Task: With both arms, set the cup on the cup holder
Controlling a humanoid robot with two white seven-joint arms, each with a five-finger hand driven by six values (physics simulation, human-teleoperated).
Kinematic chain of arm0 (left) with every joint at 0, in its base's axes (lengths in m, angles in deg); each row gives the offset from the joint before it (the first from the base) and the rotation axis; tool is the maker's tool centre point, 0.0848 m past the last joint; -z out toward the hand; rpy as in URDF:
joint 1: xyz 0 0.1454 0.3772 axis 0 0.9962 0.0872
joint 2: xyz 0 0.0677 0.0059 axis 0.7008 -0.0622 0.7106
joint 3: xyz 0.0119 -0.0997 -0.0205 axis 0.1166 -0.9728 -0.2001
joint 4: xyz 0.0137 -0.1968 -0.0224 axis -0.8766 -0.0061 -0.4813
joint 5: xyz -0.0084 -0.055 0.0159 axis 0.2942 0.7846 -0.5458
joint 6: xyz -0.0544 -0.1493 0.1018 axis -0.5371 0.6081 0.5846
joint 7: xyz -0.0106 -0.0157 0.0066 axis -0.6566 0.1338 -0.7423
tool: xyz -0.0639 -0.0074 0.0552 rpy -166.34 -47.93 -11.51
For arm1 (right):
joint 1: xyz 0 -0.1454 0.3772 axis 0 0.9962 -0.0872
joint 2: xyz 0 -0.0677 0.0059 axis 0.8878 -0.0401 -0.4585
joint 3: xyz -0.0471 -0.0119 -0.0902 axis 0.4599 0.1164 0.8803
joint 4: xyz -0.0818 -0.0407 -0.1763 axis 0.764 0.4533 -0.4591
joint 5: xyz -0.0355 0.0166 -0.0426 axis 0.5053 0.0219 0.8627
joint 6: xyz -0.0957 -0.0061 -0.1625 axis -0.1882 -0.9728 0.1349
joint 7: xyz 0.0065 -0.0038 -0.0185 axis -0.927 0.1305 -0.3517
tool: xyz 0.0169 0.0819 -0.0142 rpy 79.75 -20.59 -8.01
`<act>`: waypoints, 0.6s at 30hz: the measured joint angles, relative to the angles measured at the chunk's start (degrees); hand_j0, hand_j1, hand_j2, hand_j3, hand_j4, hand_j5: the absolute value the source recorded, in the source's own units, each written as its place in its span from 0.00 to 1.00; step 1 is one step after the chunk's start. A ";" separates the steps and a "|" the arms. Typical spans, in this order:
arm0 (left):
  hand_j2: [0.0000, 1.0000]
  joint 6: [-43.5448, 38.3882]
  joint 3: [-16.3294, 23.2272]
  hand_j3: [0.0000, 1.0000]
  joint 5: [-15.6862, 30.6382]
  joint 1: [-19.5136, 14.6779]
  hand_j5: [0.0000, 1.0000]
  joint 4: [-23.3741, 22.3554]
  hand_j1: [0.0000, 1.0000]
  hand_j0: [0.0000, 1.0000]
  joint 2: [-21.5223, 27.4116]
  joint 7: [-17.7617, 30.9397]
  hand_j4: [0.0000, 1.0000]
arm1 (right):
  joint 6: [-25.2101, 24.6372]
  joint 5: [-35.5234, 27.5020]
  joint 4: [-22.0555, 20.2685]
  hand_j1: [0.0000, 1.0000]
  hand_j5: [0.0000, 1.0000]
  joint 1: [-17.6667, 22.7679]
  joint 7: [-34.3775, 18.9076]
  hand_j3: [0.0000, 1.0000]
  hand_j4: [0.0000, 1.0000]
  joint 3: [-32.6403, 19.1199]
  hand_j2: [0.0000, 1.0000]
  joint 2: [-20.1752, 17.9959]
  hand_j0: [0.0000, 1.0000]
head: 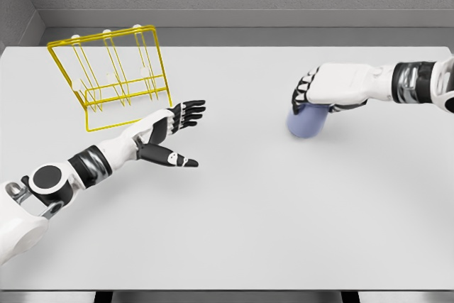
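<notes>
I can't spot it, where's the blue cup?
In the head view, the blue cup sits on the table's right side, under the right hand, far from the yellow cup holder.

Right hand (312, 94) curled over pale blue cup (306, 123) on white surface (284, 211); left hand (174, 133) spread open near yellow wire cup holder (113, 76).

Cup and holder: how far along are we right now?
Early stage. Nothing is placed yet: the yellow wire cup holder stands without a cup at the table's far left. In hand: the right robot hand is curled over the top of the blue cup, which seems to rest on the table at the right. The left robot hand waits open beside the holder. Left: carry, hand over, place.
</notes>
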State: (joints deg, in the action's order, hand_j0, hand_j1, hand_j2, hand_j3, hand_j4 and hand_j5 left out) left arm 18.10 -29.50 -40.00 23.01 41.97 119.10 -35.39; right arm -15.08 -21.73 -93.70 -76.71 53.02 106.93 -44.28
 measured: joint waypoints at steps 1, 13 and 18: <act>1.00 -0.09 0.00 1.00 0.00 0.00 1.00 -0.09 1.00 1.00 -0.05 -0.10 1.00 | 0.00 -0.01 -1.47 0.63 0.63 0.09 -0.01 0.63 0.63 -0.01 0.63 -0.49 0.63; 1.00 -0.41 0.28 1.00 -0.02 0.00 1.00 -1.38 1.00 1.00 -1.06 -0.36 1.00 | -0.02 -0.13 -10.66 0.63 0.63 1.32 -0.01 0.63 0.63 0.08 0.63 -2.22 0.63; 1.00 -0.36 0.35 1.00 0.00 0.00 1.00 -1.40 1.00 1.00 -1.09 -0.36 1.00 | -0.02 -0.13 -12.57 0.63 0.63 1.49 0.00 0.63 0.63 0.44 0.63 -1.64 0.63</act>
State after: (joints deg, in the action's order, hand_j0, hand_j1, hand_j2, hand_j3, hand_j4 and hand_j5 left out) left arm 17.73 -29.15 -40.00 23.01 40.56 118.01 -35.76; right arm -15.10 -21.86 -106.28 -75.21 53.01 107.37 -45.92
